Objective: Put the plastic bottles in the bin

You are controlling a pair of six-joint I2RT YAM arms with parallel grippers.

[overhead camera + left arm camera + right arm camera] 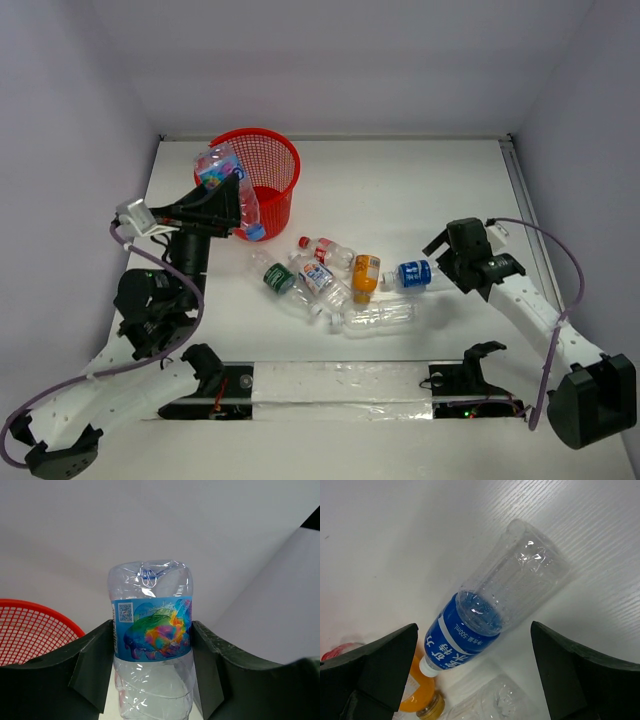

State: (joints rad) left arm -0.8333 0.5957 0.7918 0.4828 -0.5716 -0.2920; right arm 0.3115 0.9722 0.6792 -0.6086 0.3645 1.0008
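Your left gripper (228,200) is pinching the rainbow-label bottle (217,168) in the top view, holding it tilted at the left rim of the red mesh bin (285,140), cap end lower and nearer the arms. From above, the bottle is overlapping the rim rather than hanging over the bin's middle, so by letting go now you are probably risking a bounce off the rim onto the table (400,180). Your right gripper (440,262) is standing spread at the blue-label bottle (412,273), which is lying on the table at the right edge of the pile, just beside the orange bottle (366,277).

On the left wrist view, the fingers (95,662) are pressing the label band from both sides, and the thin wall above it is looking crumpled. A soft bottle like this may be slipping if you are swinging quickly. The bin's rim is showing only at the far left, off to one side of the bottle.

On the right wrist view, the jaws are gaping wide and straddling the blue-label bottle without touching it. It is lying slantwise between them, so by closing you may be rolling it or squirting it toward the orange bottle.
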